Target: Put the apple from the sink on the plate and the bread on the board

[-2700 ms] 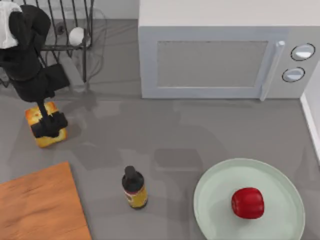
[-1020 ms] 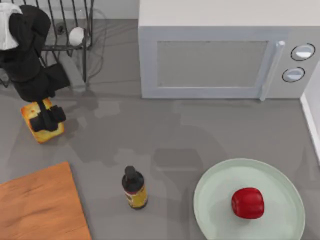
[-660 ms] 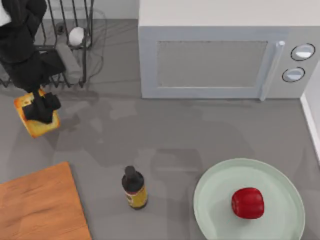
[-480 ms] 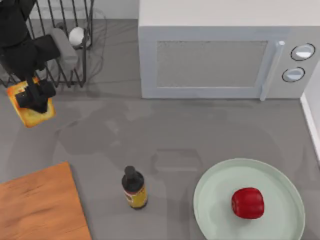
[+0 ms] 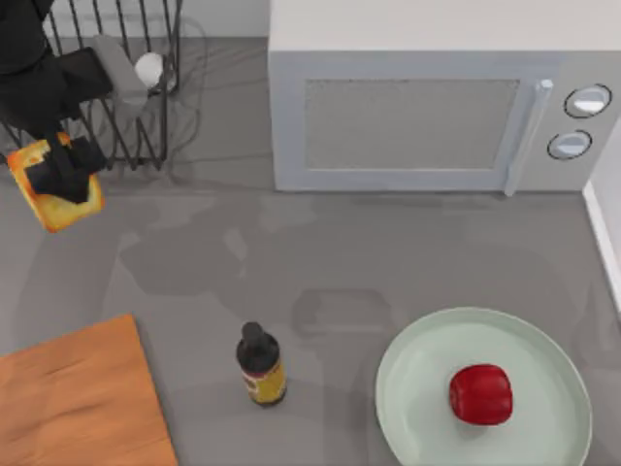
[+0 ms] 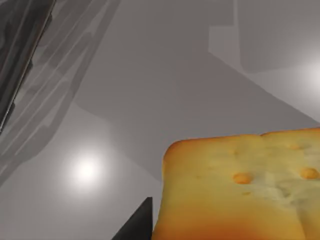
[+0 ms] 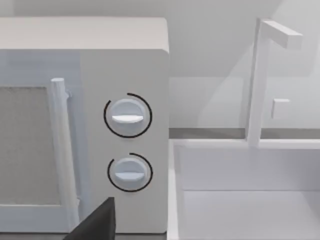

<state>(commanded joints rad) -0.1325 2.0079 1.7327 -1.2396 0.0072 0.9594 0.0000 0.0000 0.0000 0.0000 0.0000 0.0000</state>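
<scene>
So, carrying bread (image 5: 53,189) clamped in left jaws (image 5: 63,177) near rack, w/ apple (image 5: 480,394) plated; needs swinging down to board (image 5: 78,403) next.

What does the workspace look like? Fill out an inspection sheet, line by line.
Surface: grey table, bare in the middle.
Job's things: apple on the plate; bread held off the table; board at the near left corner, nothing on it.
Clutter: bottle upright between board and plate; white ball in the wire rack.
Grippers: left gripper shut on the bread, by the rack.
Cables: nothing seen.
Surroundings: microwave at the back, sink beside it.
</scene>
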